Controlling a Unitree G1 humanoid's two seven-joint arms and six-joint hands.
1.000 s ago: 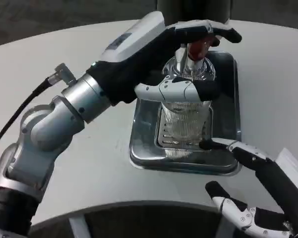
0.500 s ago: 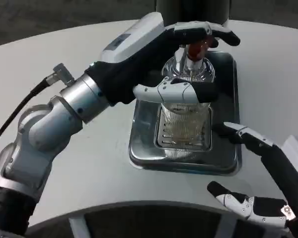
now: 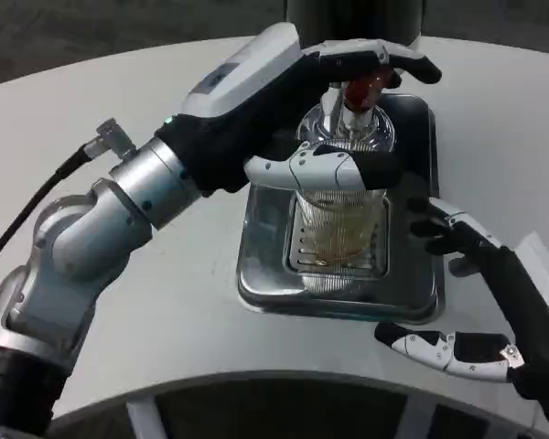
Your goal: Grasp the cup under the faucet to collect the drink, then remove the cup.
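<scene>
Left hand (image 3: 348, 110) is at the tap above the glass cup (image 3: 340, 219), one finger crossing the view of the rim and others reaching over the red faucet handle (image 3: 364, 90), so it is not holding the cup, only apparently pressing the tap. Largest of the things around it is the white table (image 3: 192, 274), then the steel drip tray (image 3: 339, 302) on it, then the dark dispenser body (image 3: 357, 18) at the back. The cup stands upright on the tray's slotted grate, directly below the spout, with what looks like a shallow amber layer of drink in its bottom. Filling seems to be the step in hand, and it looks early. To do it well, the cup should stay level and centred under the spout, the press on the tap steady, and the handle released before the liquid nears the rim. The right hand (image 3: 476, 302) hovers just beside the tray's right edge, fingers spread and holding nothing; it should stay clear of the cup until needed for support.
</scene>
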